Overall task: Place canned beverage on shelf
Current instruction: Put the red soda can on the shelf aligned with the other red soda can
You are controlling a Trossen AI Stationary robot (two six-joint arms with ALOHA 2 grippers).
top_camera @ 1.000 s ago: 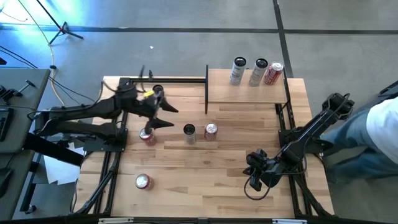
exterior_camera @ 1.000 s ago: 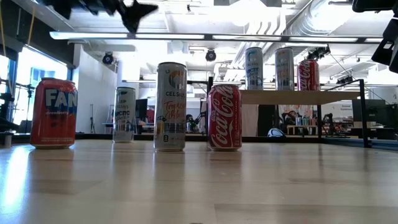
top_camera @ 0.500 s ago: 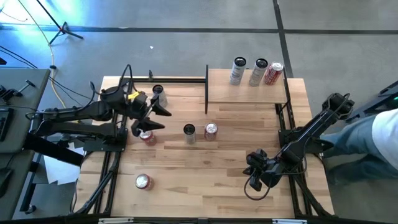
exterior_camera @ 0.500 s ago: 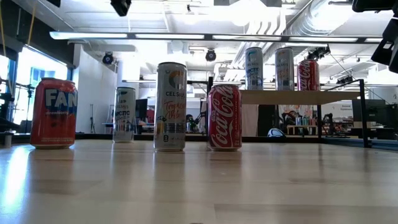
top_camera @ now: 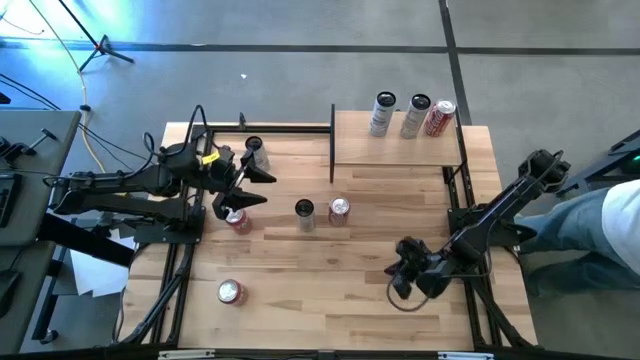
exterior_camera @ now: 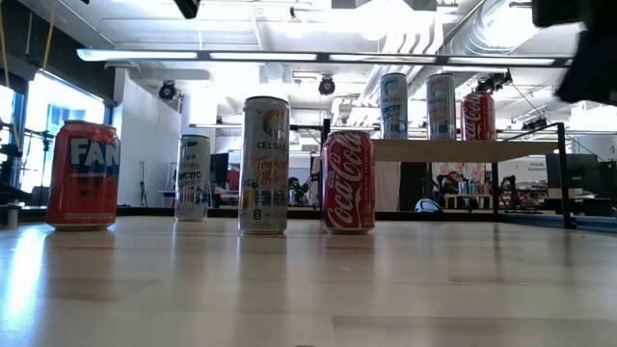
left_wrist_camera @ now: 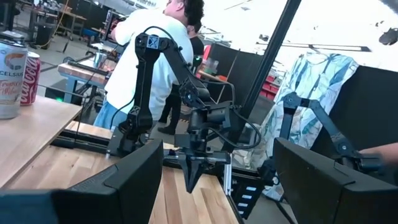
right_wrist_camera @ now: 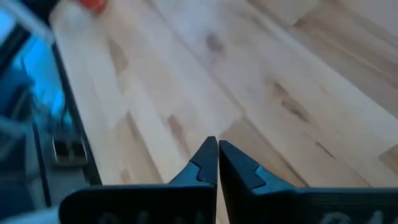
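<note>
The shelf (top_camera: 397, 140), a small light-wood board on black posts, stands at the table's far right and carries three cans (top_camera: 417, 116); the low view shows them on the shelf (exterior_camera: 463, 149) too. Several cans stand upright on the tabletop: a slim one (top_camera: 253, 148), a red one (top_camera: 238, 220), a silver one (top_camera: 305, 212), a red Coca-Cola (top_camera: 339, 210) and a red one (top_camera: 230, 291) near the front. My left gripper (top_camera: 262, 188) hovers open above the red can at the left, with nothing between its fingers (left_wrist_camera: 217, 149). My right gripper (top_camera: 400, 276) is shut and empty, over bare wood (right_wrist_camera: 217, 146).
A black frame rail (top_camera: 270, 128) runs along the table's far edge beside the shelf. A person (top_camera: 600, 215) stands off the table's right edge. Bare tabletop (top_camera: 330, 280) lies between the can row and the front edge.
My left gripper has drawn back toward the table's left edge and risen, rolling about its own axis; it stays open and empty. In the low view it has nearly left the top of the picture. My right gripper has rolled in place. No can has moved.
</note>
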